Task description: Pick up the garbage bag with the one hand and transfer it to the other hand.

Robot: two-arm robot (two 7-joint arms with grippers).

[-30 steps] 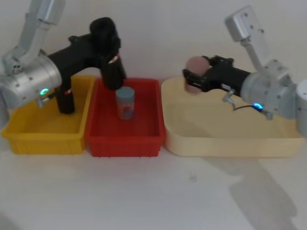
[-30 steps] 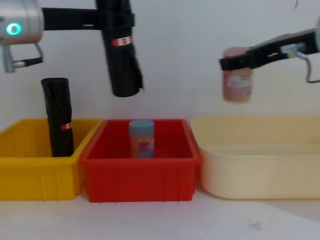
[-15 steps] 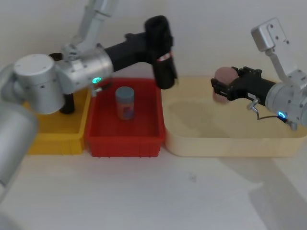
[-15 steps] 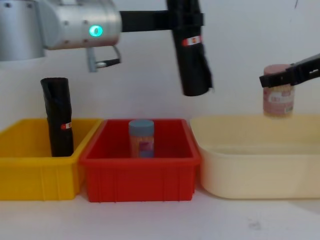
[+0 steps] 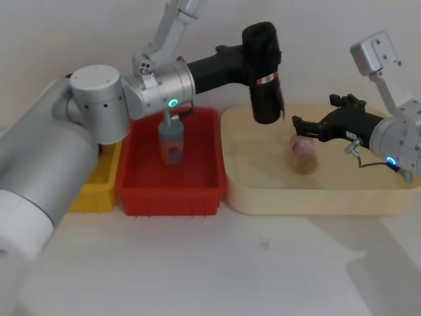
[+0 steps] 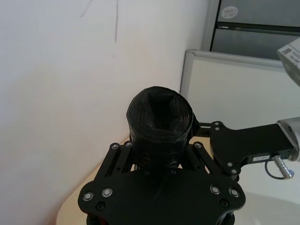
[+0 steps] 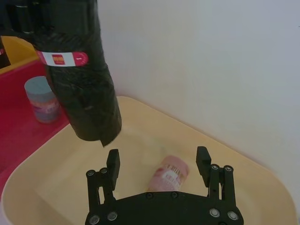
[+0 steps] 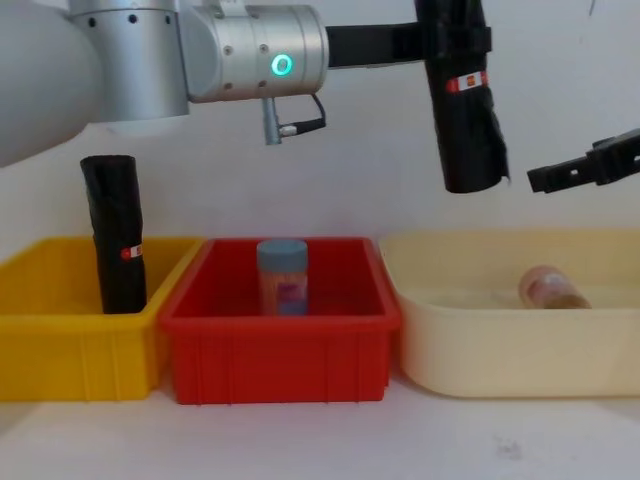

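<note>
Our right end effector, now spread after dropping the pink-lidded plastic jar into the cream tub, waits free beside the black rolled garbage bag, which our left end effector has carried over, pinched aloft.

The garbage bag is black with a red-and-white label.

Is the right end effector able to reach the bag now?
Probably yes: the right end effector is open and empty, and the bag hangs close ahead, held by the left end effector, with nothing between.
</note>
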